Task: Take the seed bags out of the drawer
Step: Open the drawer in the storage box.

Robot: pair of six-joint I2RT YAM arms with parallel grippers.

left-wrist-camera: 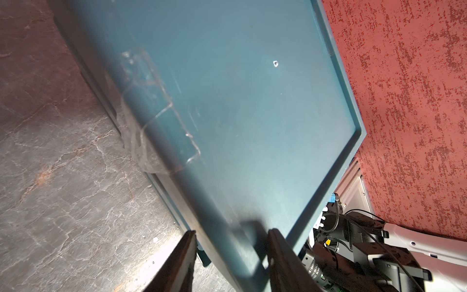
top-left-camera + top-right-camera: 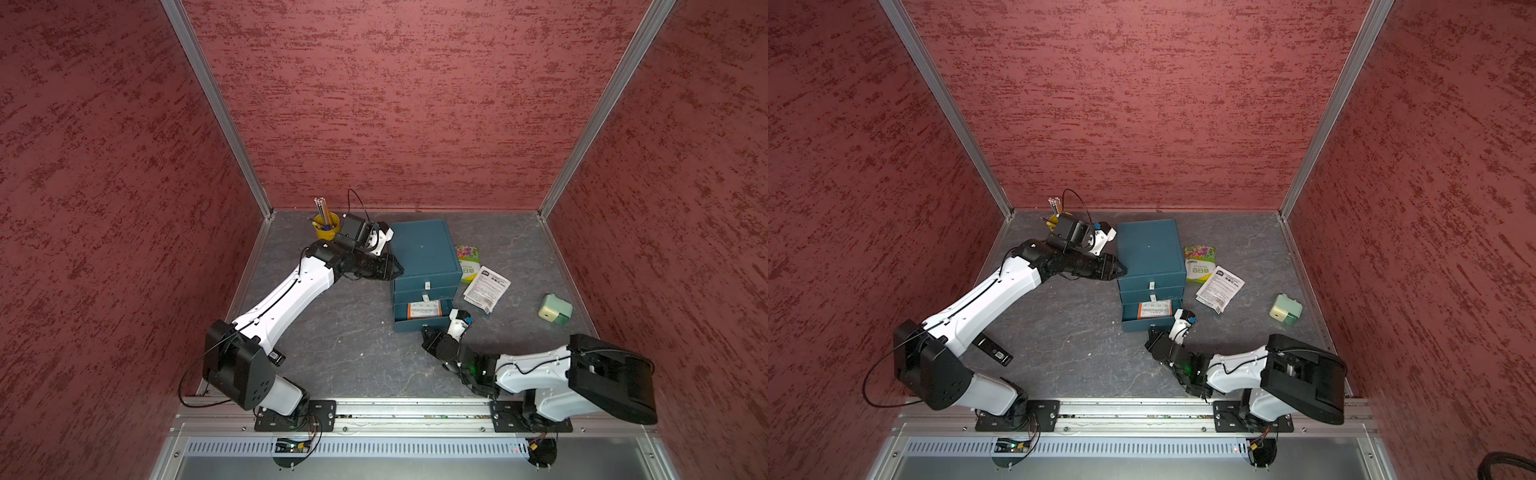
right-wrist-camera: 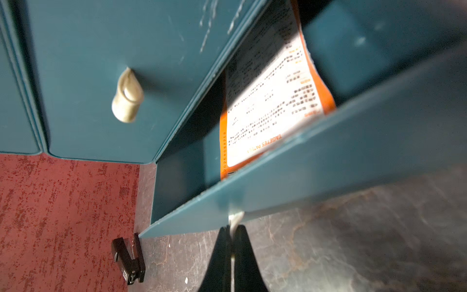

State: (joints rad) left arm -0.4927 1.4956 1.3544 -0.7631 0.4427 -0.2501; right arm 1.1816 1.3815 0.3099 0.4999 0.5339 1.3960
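Reach is short here: the orange-edged packet (image 2: 424, 310) lies flat in the open bottom drawer (image 2: 419, 326), which juts toward the front edge of the worktop (image 2: 353, 345). Its long axis runs from the drawer front toward the back. My right pincer (image 3: 231, 227) is pressed together on the drawer's white pull tab (image 3: 235, 218), so the packet sits just past the front wall, toward the back edge. My left pincer (image 1: 231, 233) straddles the top rim of the cabinet (image 2: 419, 249), fingers apart; whether it clamps I cannot tell. The right arm is nearer, I judge. The flower-printed packet (image 2: 468, 259) and the white packet (image 2: 486, 289) lie out, rightward of the cabinet.
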